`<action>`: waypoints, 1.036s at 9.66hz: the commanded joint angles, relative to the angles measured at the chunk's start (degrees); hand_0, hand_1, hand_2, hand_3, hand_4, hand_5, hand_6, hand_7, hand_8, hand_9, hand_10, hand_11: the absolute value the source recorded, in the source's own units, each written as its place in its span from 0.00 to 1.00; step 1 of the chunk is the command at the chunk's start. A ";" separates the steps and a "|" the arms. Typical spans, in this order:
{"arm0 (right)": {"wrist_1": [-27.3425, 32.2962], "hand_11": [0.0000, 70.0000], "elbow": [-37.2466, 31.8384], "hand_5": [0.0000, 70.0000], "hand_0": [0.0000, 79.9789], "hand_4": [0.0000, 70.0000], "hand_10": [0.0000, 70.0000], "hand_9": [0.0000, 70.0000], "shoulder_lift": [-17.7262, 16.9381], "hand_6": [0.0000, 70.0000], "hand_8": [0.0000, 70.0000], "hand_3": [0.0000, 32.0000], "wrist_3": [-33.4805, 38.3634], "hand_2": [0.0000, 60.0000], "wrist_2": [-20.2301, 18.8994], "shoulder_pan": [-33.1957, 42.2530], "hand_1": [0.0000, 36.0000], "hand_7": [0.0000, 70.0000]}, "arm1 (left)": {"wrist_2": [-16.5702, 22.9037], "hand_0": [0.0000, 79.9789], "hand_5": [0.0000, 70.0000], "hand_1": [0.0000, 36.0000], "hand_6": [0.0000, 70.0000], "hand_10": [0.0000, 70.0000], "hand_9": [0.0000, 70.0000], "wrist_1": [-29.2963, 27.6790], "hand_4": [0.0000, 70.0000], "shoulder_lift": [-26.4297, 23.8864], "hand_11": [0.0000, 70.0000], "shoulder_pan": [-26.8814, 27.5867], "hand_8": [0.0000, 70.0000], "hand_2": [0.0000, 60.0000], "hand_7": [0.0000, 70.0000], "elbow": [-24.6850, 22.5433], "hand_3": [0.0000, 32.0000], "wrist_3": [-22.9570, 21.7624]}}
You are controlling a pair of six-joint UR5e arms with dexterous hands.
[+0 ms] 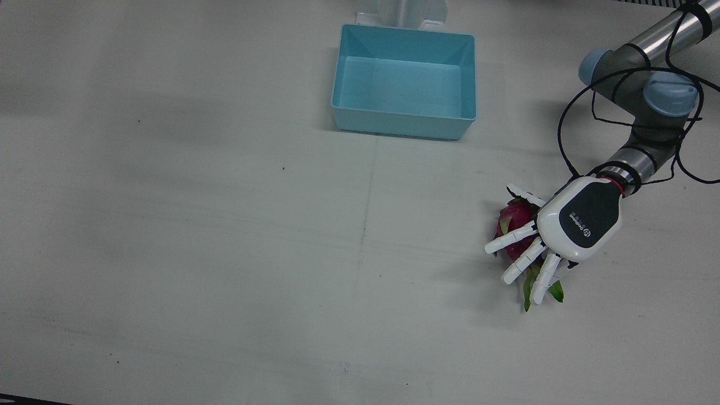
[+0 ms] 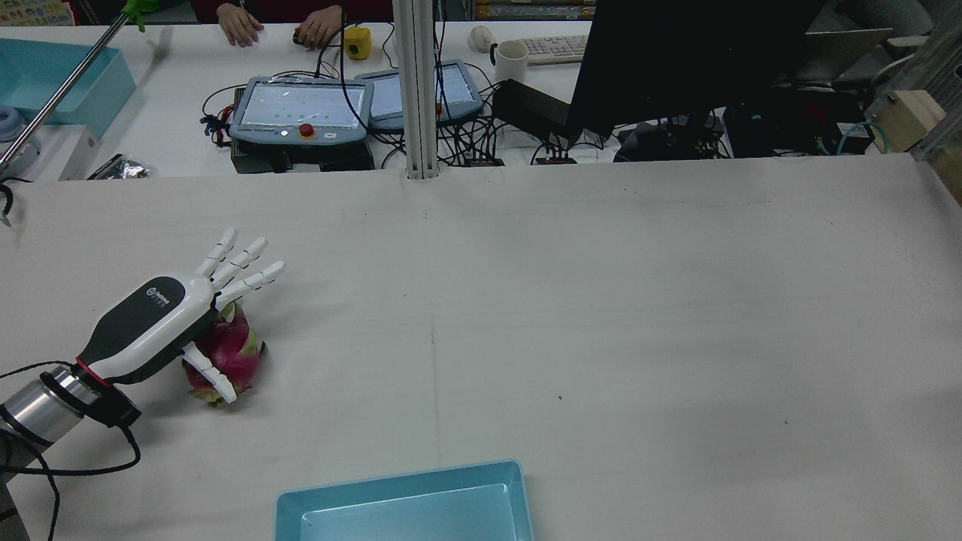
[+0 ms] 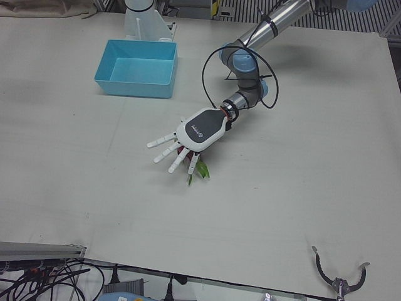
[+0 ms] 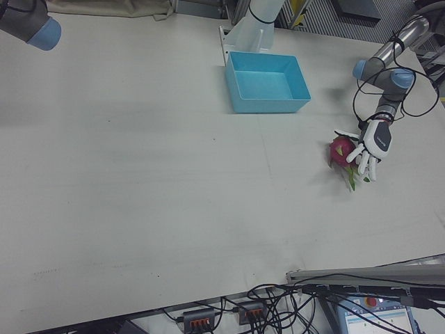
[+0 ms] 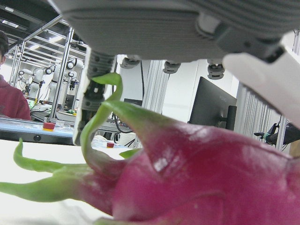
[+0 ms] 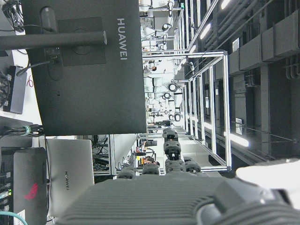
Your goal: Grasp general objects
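On the robot's left half of the desk (image 2: 601,300), the left hand (image 2: 150,319) hangs palm-down over a dragon fruit (image 2: 229,353), which lies on its side on the bare surface, well apart from the blue bin (image 1: 405,81). The fingers (image 1: 509,239) are spread and nearly straight, reaching out past the fruit rather than curling round it, while the thumb angles down along the fruit's flank. Nothing is held yet. This looks like a pre-grasp pose: palm beside the body of the fruit, fingers and thumb over it, so that closing would wrap it from above. Whether the palm already touches the skin I cannot tell; the left hand view shows the fruit very close beneath, with its green scales curling up toward the fingers.

The hand covers much of the fruit from above, so only one red end and some green tips show. The bin sits empty near the pedestals, probably the drop place.

The right hand shows only as a grey blur at the bottom of its own view (image 6: 187,201), aimed at a monitor (image 6: 84,65); its fingers' state is unclear.
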 commanded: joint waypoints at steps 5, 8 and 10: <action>-0.01 0.00 0.01 0.00 0.00 0.00 0.00 0.00 0.00 0.00 0.00 0.00 0.00 0.00 0.00 0.00 0.00 0.00 | -0.03 0.56 0.00 0.28 0.00 0.00 0.00 -0.32 0.00 6.17 0.00 0.28 0.01 0.00 0.00 -4.33 1.00 0.00; 0.08 0.00 0.01 0.00 0.00 0.00 0.00 0.00 -0.09 0.00 0.00 0.00 0.00 0.00 0.00 0.00 0.00 0.00 | -0.29 0.58 0.00 0.36 0.00 0.00 0.00 1.08 0.00 7.65 0.00 -0.33 0.00 0.00 0.00 -5.47 1.00 0.00; -0.01 0.00 0.10 0.00 0.00 0.00 0.00 0.00 0.00 0.00 0.00 0.00 0.00 0.00 0.00 0.00 0.00 0.00 | -0.29 0.57 0.00 0.35 0.00 0.00 0.00 1.08 0.00 11.95 0.00 -0.24 0.00 0.00 0.00 -8.80 1.00 0.00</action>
